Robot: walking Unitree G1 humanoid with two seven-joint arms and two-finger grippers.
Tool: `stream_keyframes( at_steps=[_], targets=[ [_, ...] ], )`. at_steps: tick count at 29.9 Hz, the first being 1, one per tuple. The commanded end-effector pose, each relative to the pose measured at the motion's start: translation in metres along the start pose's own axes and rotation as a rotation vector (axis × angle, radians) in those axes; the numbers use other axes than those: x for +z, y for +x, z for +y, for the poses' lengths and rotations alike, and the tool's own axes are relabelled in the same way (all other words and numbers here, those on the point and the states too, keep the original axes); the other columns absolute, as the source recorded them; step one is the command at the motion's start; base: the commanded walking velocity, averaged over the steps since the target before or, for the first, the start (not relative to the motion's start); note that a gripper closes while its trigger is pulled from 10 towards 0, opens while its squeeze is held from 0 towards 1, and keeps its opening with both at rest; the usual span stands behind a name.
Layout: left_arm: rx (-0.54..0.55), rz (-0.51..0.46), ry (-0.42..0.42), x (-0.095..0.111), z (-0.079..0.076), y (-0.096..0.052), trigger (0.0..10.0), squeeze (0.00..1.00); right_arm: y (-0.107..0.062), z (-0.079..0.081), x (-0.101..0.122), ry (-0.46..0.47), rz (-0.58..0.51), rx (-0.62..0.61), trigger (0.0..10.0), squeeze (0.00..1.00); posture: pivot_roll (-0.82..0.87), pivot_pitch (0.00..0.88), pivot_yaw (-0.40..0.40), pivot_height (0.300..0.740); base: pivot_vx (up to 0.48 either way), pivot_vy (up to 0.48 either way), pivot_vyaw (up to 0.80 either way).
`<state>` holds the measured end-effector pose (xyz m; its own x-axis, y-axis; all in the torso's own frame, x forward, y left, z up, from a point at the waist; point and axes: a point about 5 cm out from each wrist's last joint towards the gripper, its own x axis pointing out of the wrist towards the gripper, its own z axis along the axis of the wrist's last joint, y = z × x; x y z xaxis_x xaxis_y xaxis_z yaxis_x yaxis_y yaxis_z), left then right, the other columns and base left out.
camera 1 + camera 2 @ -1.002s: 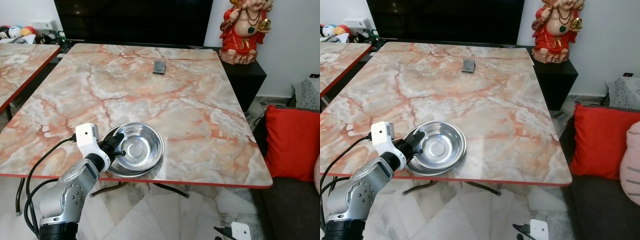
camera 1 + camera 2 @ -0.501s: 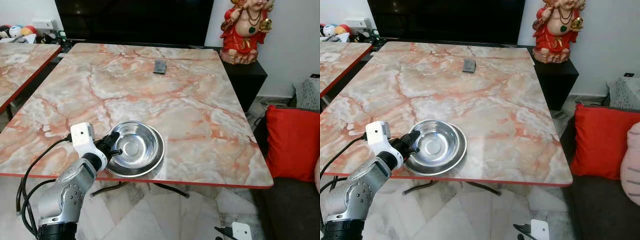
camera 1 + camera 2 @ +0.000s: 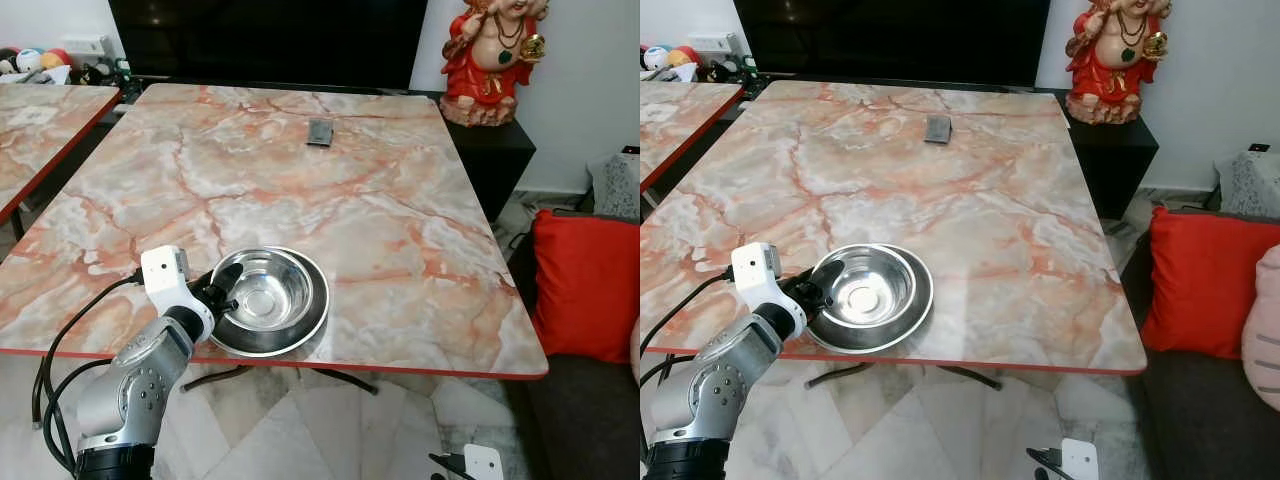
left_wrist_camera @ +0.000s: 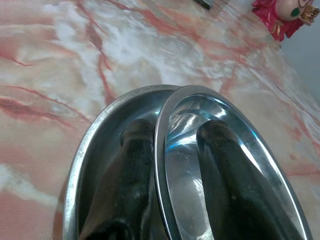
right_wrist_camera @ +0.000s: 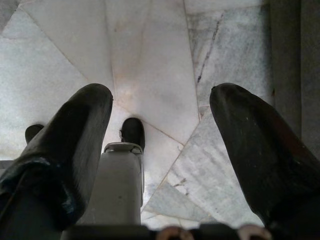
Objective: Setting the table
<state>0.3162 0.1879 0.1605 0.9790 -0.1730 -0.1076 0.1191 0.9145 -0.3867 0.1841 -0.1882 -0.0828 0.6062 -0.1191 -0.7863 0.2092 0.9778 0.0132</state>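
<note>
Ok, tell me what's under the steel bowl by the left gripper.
A second, wider steel dish sits under the steel bowl, on the marble table. The left gripper stands open around the bowl's rim. The dish's middle is covered by the bowl.

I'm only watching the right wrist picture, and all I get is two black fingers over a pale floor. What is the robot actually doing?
Observer: The left gripper is at work. It stands open around the rim of a steel bowl, one finger inside the bowl and one outside.
Operator: Is the bowl on a table?
Observer: It sits in a steel plate at the near edge of a marbled table.
Operator: Anything else on that table?
Observer: A small dark flat object lies near the far end; I cannot tell what it is.
Operator: And what's around it?
Observer: A red statue stands beyond the far right corner, and a red cushion lies to the right.
</note>
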Motion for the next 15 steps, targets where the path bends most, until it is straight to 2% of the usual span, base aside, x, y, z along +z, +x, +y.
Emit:
stream_keyframes(
  at_steps=[1,15],
  targets=[
    [0.011,0.02,0.018,-0.0014,0.0013,-0.002,10.0,0.0,-0.0017,-0.0031,-0.0081,-0.003,0.026,-0.008,10.0,0.0,0.11,0.118,-0.056,0.74,0.0,0.0,0.0],
    [0.035,0.058,0.105,-0.0002,0.0088,-0.0054,10.0,0.0,-0.0018,-0.0044,-0.0086,-0.005,0.032,-0.007,10.0,0.0,0.11,0.119,-0.058,0.74,0.0,0.0,0.0]
  ],
)
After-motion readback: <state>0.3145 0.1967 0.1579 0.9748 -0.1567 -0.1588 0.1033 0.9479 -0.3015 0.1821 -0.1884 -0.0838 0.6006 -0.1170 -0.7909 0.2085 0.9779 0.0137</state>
